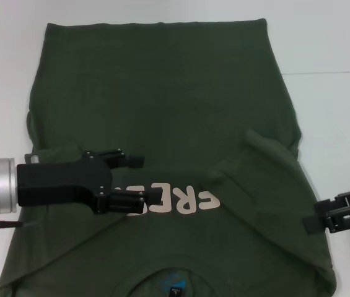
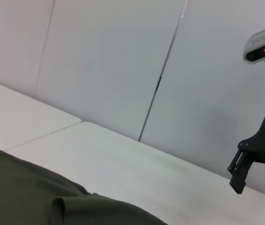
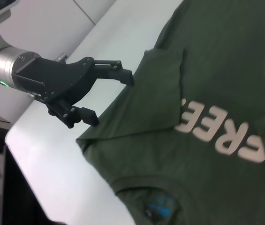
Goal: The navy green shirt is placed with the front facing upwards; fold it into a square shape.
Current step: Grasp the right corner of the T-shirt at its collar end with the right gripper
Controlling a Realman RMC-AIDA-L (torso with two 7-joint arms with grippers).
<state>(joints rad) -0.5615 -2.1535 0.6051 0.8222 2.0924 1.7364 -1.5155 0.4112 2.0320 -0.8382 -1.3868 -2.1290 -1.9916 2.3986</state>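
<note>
**Open-jawed left gripper hovers over folded-in sleeve of green T-shirt**

Left gripper, black and mounted on a silver wrist, reaches in from 9 o'clock in the head view with its two fingers spread apart, holding nothing, over the left half of the large dark olive-green short-sleeved cotton shirt. One fingertip sits above the pale beige block lettering, covering its last characters. The right wrist view shows the same gripper with jaws parted above the shirt's edge.

The shirt lies front up across the middle of the white tabletop, neckline and small blue neck label at 6 o'clock, hem at 12 o'clock. Both sleeves are folded inward onto the body: the left sleeve under the gripper, the right sleeve lying as a creased flap at 3 o'clock of the lettering.

Right gripper, also black, waits at 4 o'clock, just off the shirt's right edge over bare table; its fingers are apart.

A seam line crosses the table at 2 o'clock. The left wrist view shows pale panelled walls behind the table, and the right arm's grey wrist camera with a small lit dot.
</note>
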